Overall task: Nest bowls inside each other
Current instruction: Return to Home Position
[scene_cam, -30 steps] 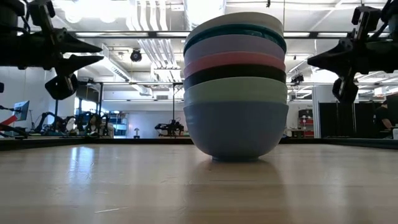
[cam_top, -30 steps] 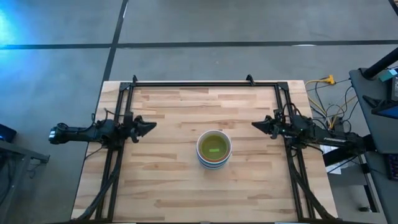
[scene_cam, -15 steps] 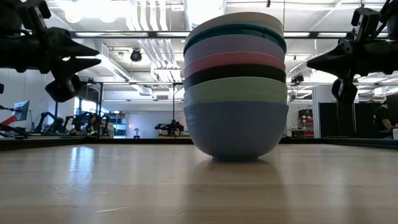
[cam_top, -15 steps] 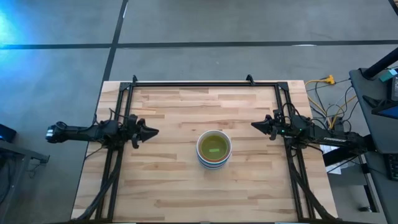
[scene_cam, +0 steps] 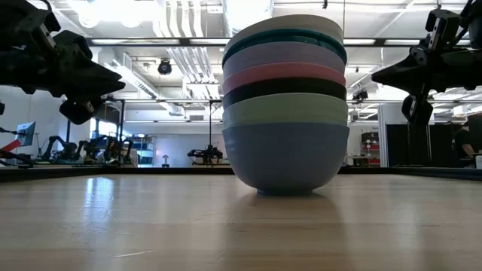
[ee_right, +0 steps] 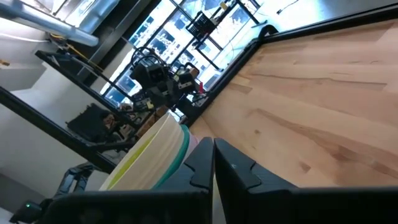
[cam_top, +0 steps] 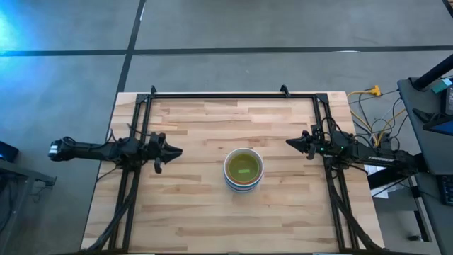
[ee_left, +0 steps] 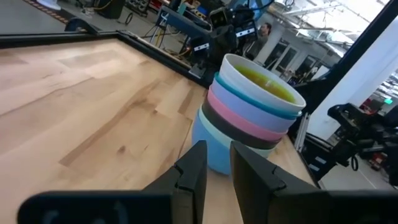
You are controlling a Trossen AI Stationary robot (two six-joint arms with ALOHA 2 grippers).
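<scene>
The bowls stand nested in one stack at the middle of the wooden table, and the blue bottom bowl rests on its base. Above it I see mint green, black, pink, lavender, teal and white rims, with a lime green bowl innermost on top. My left gripper hovers level at the table's left side, pointing at the stack, with a narrow empty gap between its fingers. My right gripper hovers level at the right side, shut, apart from the stack.
A black metal frame runs along the table's far edge and down both sides under the arms. Cables and equipment lie past the right edge. Bare wood surrounds the stack on all sides.
My left gripper has rolled about its own pointing line and tipped a little downward, its tip swinging slightly toward the table's near edge. The bowls and my right gripper have kept still.
</scene>
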